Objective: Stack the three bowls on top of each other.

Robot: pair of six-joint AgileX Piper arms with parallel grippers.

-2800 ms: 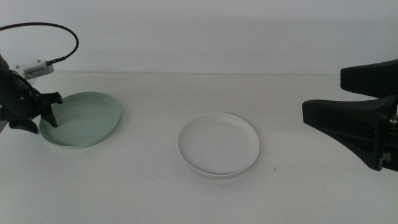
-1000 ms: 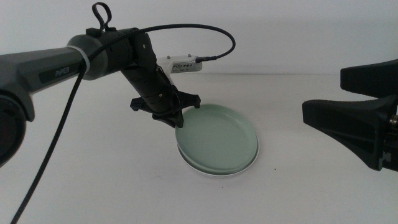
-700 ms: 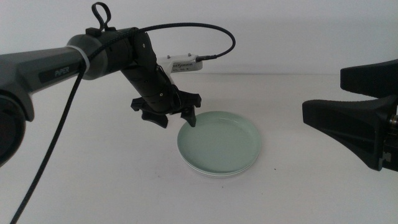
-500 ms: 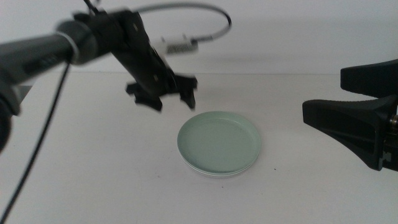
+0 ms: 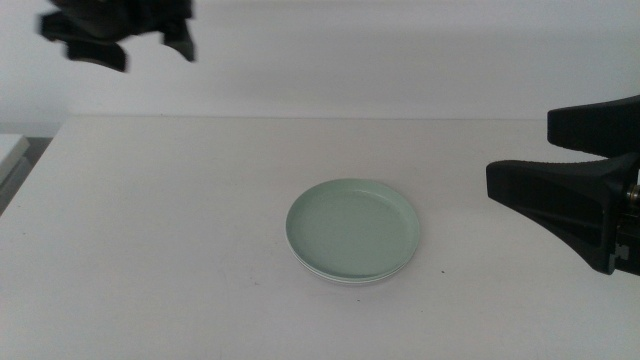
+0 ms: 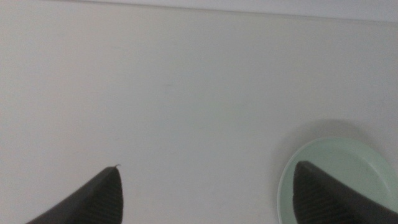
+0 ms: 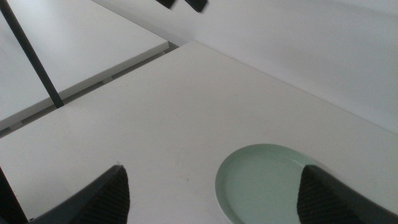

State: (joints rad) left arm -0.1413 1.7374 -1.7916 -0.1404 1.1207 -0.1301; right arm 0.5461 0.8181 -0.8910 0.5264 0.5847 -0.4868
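The mint green bowl (image 5: 353,226) is nested on the white bowl (image 5: 345,280) mid-worktop (image 5: 180,260). The left claw (image 5: 120,30) is held wide and empty above the far left corner; the right claw (image 5: 575,190) is spread wide at the right edge.

No readable text, labels or numbers anywhere in my three views right now.

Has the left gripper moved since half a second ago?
Yes. The left gripper has risen and pulled back left, away from the mint green bowl, which rests on the white bowl.

Open left gripper (image 6: 208,186) above table (image 6: 155,93); mint bowl (image 6: 348,168) seemingly apart.
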